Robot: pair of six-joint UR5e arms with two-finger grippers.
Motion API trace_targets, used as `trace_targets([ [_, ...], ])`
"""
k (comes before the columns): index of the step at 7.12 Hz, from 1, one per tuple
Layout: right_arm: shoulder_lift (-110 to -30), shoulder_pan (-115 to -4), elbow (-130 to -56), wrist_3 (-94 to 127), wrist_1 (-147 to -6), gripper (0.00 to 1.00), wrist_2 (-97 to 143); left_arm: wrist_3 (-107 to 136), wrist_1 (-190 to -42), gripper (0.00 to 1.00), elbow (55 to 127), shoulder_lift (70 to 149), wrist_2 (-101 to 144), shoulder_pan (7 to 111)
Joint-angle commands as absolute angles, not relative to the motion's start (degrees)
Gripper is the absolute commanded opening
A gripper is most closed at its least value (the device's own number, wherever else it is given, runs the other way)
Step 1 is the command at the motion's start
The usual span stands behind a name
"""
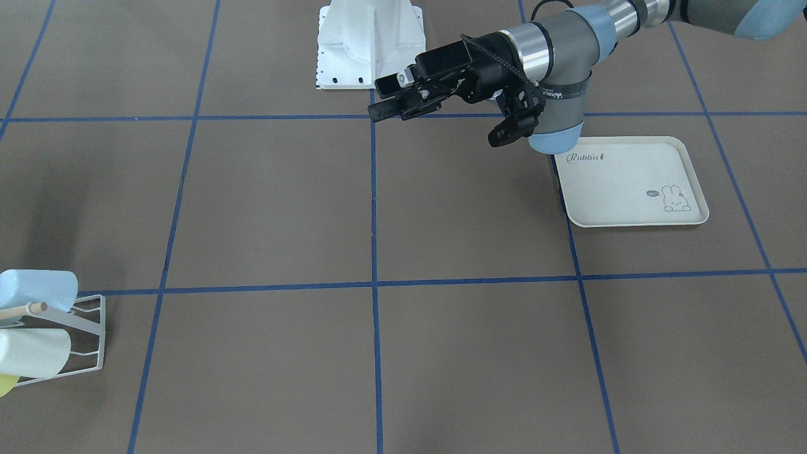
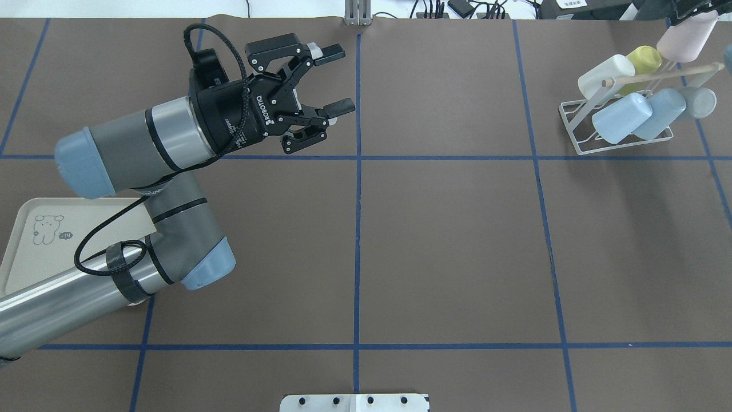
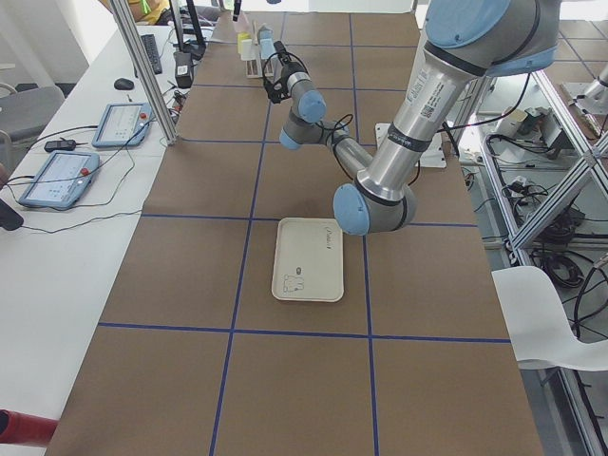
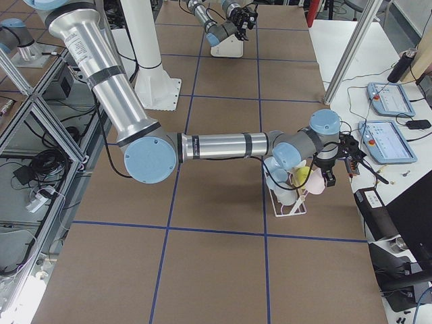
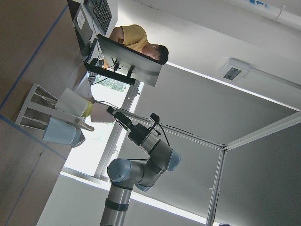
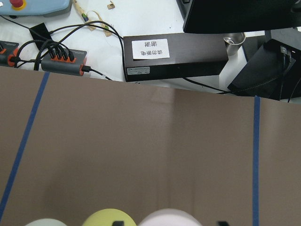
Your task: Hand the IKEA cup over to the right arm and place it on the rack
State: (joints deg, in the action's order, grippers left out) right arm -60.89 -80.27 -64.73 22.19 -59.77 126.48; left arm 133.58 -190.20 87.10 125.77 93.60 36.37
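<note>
Brown paper covers the big table (image 2: 457,240), and blue tape lines (image 2: 358,229) cut it into squares. We see the left arm (image 2: 126,149) reach out over the left side of the table, up off the top. The right arm (image 4: 223,145) stretches out to the far right corner.

A cream tray (image 1: 618,189) with a little rabbit on it lies flat, partly under the left arm. The white wire rack (image 2: 586,107) stands near the far right corner.

The left gripper (image 2: 334,79) is spread wide with nothing in it. It hangs in the air, well apart from the rack. The right gripper (image 4: 327,172) is up at the top of the rack.

The pink cup (image 2: 686,37) is right at the right gripper, by the rack's top row and next to the yellow cup (image 2: 646,57). In the right wrist view a small black tip shows on each side of the pink cup. We cannot tell if the tips press on it. We also cannot tell if it sits on a prong.

A white cup (image 2: 606,68) leans beside the yellow cup. Below them lean two light blue cups (image 2: 620,117) and a grey-green cup (image 2: 700,103). A thin wooden stick (image 2: 663,71) runs across the rack between the two rows.
</note>
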Motion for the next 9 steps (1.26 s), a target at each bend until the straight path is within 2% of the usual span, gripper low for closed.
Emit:
trace_targets([
  [1, -60.8, -80.1, -64.5, 22.1, -59.8, 0.00, 126.4, 133.5, -190.2, 0.79, 87.1, 125.8, 93.6, 36.3],
  [9, -61.1, -79.8, -63.8, 21.7, -59.8, 0.00, 125.2, 133.6, -190.2, 0.79, 87.4, 125.9, 93.6, 36.3],
])
